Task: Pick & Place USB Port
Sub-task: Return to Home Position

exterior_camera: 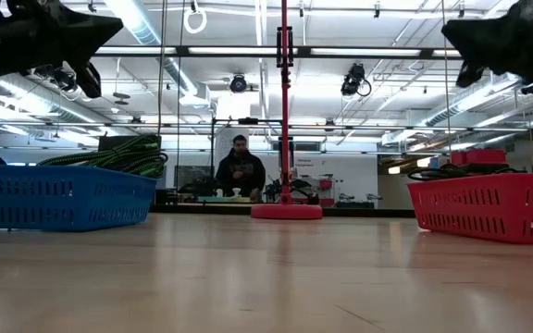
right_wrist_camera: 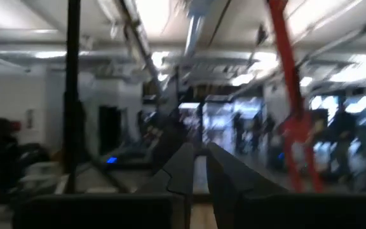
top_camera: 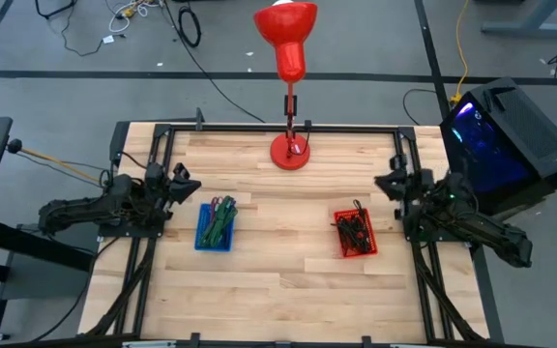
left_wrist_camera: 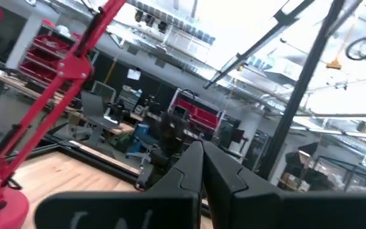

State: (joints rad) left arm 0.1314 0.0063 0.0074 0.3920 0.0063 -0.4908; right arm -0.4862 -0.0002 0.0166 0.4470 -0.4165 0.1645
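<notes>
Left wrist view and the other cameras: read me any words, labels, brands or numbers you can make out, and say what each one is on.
No text is legible in any view.
Left wrist view: raised marks on the body of the left gripper, too blurred to read.
Same view: white sheet on the far wall, too small to read.
Blue bin, red bin, red lamp: no label visible.

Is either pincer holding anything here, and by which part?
Nothing is held: the left pincer and the right pincer are both closed and empty.
</notes>
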